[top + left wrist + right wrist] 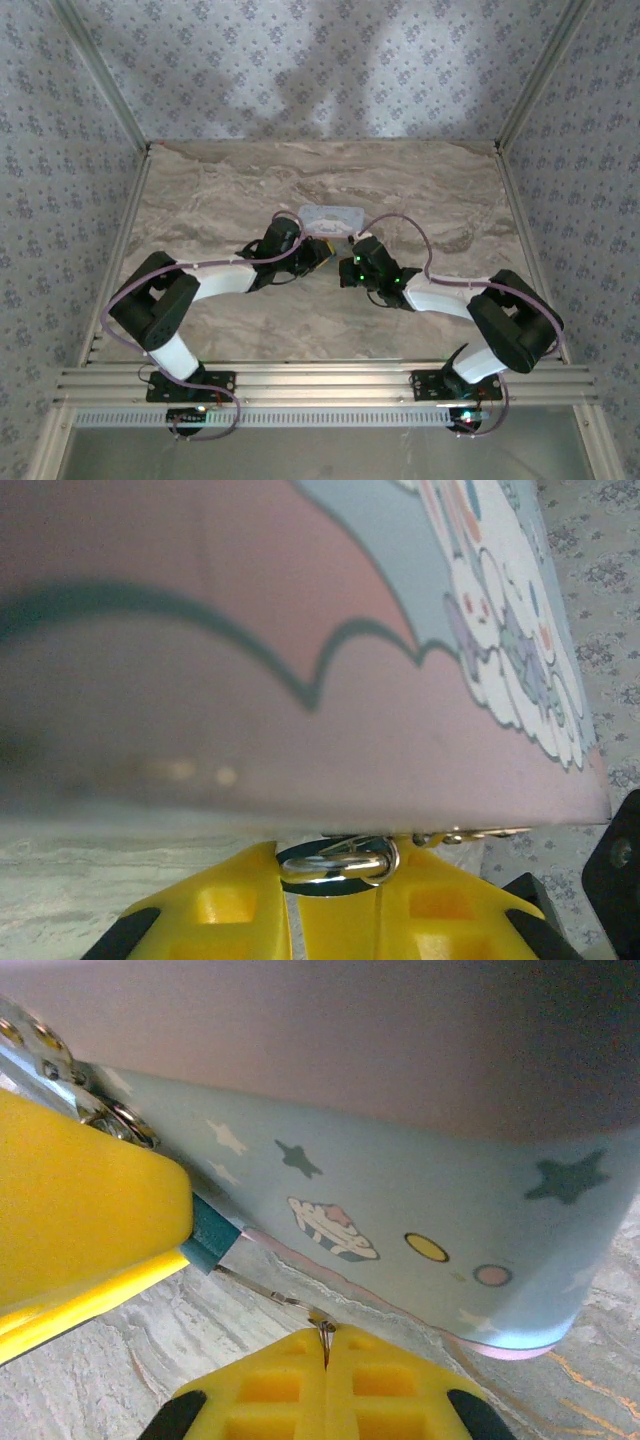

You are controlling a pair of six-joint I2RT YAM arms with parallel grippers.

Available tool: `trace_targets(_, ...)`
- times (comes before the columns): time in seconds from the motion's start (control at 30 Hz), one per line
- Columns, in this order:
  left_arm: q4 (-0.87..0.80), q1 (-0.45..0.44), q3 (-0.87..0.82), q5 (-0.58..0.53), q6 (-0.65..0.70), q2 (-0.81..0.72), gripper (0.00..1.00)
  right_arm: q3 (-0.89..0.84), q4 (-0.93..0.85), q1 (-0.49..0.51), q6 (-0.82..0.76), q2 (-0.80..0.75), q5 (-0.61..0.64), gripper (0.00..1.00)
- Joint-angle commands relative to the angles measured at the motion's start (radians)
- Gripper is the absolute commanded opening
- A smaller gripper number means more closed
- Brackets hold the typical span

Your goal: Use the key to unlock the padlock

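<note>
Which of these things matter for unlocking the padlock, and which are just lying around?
For the job: padlock, held by the left gripper; key, pinched in the right gripper; picture tin, with the padlock on its latch.
Just lying about: marble table.

Robot test cell: wallpapered walls (300, 60), aluminium frame (320, 385).

Both arms are held bent inward; the left gripper (338, 868) is closed on the padlock (208, 1241), the right gripper (327, 1338) pinched shut (fingertips meeting) on the key (323, 1324).
</note>
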Motion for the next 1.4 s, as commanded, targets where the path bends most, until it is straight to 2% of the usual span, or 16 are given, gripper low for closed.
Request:
trace_targets(0.0,0.033,-0.015,0.034,0.032,-0.012,0.015,0.1,0.029,0.103,0.007,-0.024,0.008,-0.033,0.0)
trace_targets(1.37,0.036,-0.016,0.032,0.029,-0.018,0.016,0.1,-0.054,0.189,-0.018,0.007,-0.022,-0.036,0.0)
